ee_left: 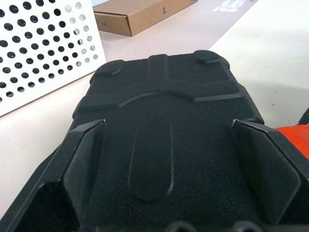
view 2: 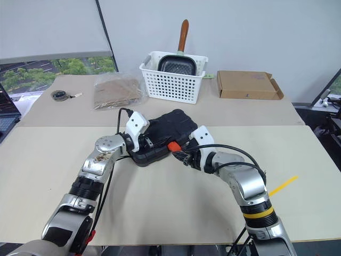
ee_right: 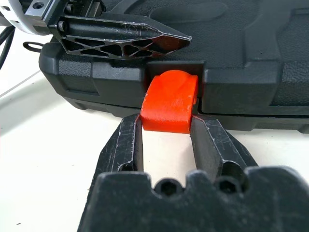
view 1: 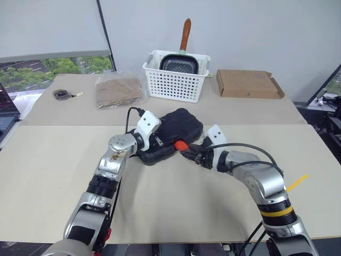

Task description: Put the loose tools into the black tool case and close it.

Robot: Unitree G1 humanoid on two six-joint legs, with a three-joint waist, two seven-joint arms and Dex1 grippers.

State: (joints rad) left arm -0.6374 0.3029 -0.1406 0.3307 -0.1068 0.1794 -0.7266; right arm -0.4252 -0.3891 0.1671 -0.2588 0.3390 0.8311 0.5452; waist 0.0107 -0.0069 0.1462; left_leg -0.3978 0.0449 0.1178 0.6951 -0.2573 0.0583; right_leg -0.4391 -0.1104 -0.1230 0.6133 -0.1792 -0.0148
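Right gripper pinching orange latch, case straight ahead. Left gripper spread wide, pressing on lid; latch beside it.

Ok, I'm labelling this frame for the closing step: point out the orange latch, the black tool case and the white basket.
orange latch point(ee_right: 169, 102): right wrist view, middle of its face.
black tool case point(view 1: 180, 124): left eye view, on the textured lid.
white basket point(view 1: 175, 85): left eye view, on the slotted front wall.

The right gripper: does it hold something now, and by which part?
The right gripper pinches the orange latch of the closed black tool case, one finger on each side of the latch's lower end.
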